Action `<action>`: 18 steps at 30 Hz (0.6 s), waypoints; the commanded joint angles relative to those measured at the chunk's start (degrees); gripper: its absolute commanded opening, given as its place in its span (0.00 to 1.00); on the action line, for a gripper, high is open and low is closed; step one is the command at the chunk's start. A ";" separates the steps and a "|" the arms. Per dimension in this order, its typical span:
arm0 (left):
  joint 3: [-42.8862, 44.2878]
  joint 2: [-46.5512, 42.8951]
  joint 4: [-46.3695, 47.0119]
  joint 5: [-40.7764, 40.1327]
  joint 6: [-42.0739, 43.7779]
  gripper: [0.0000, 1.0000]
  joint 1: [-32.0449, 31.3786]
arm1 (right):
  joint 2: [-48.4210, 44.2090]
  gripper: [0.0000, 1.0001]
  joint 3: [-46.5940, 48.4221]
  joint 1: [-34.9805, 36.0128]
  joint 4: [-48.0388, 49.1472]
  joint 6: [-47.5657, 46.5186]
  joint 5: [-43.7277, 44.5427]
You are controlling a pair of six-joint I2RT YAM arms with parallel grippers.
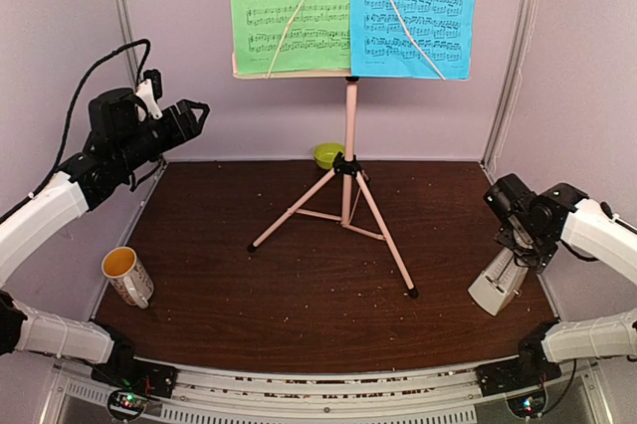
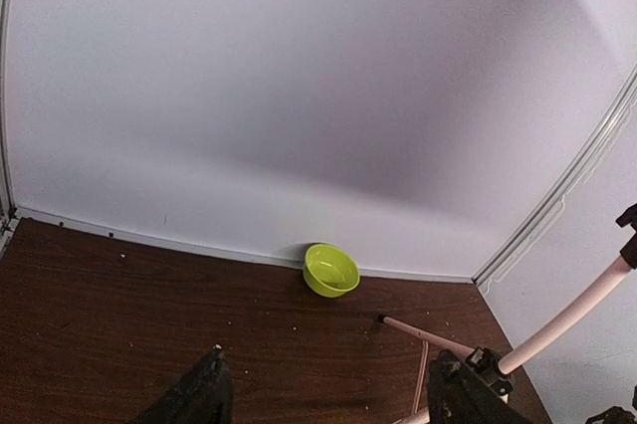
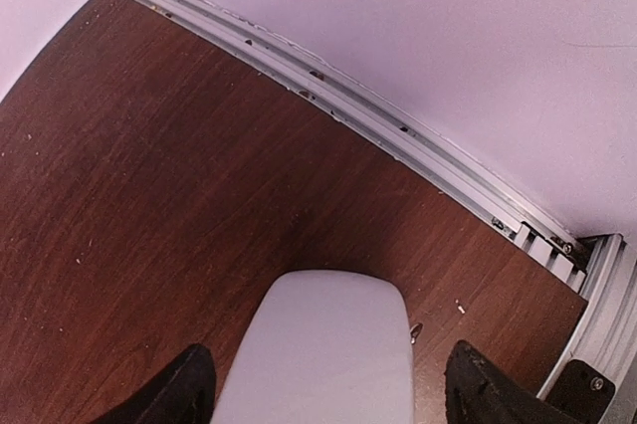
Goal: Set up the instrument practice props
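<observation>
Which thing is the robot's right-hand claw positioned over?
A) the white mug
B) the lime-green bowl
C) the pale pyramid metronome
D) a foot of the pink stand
C. The right wrist view shows the metronome directly between the spread fingers of the right gripper. The mug sits far off on the left side and the bowl is by the back wall.

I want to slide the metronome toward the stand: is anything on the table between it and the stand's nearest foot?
Nothing but bare tabletop with a few pale specks lies between the metronome and the stand's foot, as the top view shows.
</observation>
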 commanded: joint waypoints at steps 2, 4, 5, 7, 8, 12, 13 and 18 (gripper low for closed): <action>-0.68 -0.51 3.56 1.07 -0.72 0.69 0.73 | -0.62 0.74 -1.18 1.18 1.51 1.88 -0.84; -0.75 -0.61 3.51 1.03 -0.71 0.69 0.75 | -0.69 0.70 -0.54 2.22 1.85 0.92 -0.52; -0.84 -0.68 3.47 0.89 -0.65 0.69 0.74 | -0.78 0.68 -0.22 3.03 1.91 0.21 -0.15; -0.76 -0.67 3.42 0.94 -0.51 0.69 0.84 | -1.03 0.63 0.37 4.09 2.20 -1.00 0.36; -0.71 -0.68 3.30 0.87 -0.37 0.69 0.88 | -1.13 0.61 0.51 4.49 2.39 -1.61 0.35; -0.38 -0.65 3.08 0.98 -0.14 0.69 1.04 | -1.47 0.54 0.41 5.75 3.02 -3.71 -0.05; -0.28 -0.64 3.03 0.93 -0.05 0.69 1.08 | -1.72 0.52 0.36 6.07 2.96 -4.17 0.09; -0.24 -0.71 2.86 0.91 0.23 0.69 1.21 | -3.16 0.47 1.23 8.62 2.67 -6.54 1.69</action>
